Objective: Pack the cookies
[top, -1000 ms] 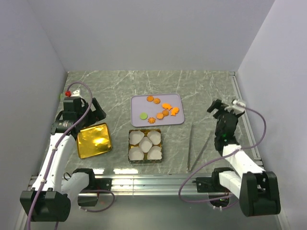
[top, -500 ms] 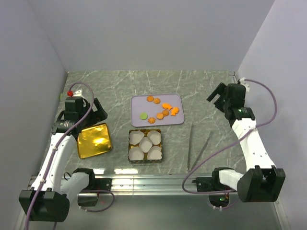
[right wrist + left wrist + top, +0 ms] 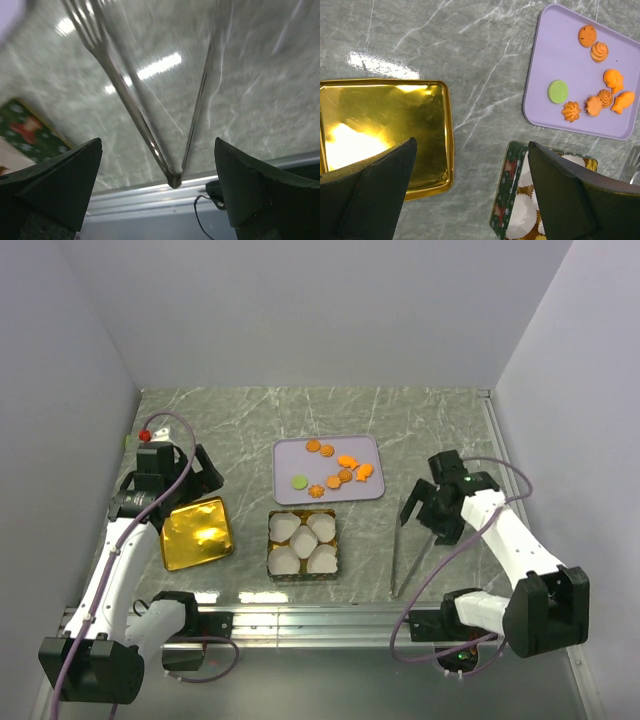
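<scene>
Poises empty, wide-spread right fingers [image 3: 55, 185] above slim metal tongs [image 3: 125, 107] on the marble tabletop [image 3: 250, 420], probably to grasp them. Holds left fingers [image 3: 370, 195] open, empty. Finds small flat orange cookies [image 3: 347, 461] on the lilac rectangular tray [image 3: 290, 455].

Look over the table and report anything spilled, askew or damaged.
Nothing stands out. The cookies all lie on the purple tray, the paper cups sit inside the tin, the gold lid lies flat beside it, and the tongs rest on the table.
</scene>
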Available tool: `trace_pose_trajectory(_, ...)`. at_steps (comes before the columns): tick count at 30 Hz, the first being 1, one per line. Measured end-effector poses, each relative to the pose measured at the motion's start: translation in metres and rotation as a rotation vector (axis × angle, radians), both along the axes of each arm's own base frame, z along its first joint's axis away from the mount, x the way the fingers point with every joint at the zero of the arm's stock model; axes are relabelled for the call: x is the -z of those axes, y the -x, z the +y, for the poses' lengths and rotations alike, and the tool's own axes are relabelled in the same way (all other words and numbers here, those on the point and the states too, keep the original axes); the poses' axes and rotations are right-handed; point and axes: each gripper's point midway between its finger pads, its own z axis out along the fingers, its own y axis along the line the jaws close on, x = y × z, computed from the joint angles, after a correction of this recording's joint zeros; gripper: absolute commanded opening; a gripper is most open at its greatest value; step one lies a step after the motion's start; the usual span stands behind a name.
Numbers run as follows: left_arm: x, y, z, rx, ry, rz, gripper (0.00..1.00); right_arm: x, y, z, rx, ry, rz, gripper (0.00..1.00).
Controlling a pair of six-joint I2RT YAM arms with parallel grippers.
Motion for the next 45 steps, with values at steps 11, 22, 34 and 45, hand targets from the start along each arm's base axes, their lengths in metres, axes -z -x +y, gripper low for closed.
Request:
trace_pose_trajectory(11,-0.007,0.002,0.002,-0.014,-0.005,-0.026,0.99,0.054,0.035,0.016,-0.048,0.003,0.208,1.0)
trace_pose_trajectory(22,-0.013,0.003,0.006,-0.046,-0.017,-0.054,0.99,0.066,0.025,0.021,-0.089,0.005,0.205,1.0)
trace_pose_trajectory(34,-0.014,0.004,0.008,-0.058,-0.021,-0.057,0.99,0.085,0.029,0.02,-0.106,0.024,0.231,0.81)
trace_pose_trajectory(45,-0.012,0.005,0.009,-0.064,-0.023,-0.052,0.99,0.083,0.034,0.021,-0.135,0.056,0.222,0.64)
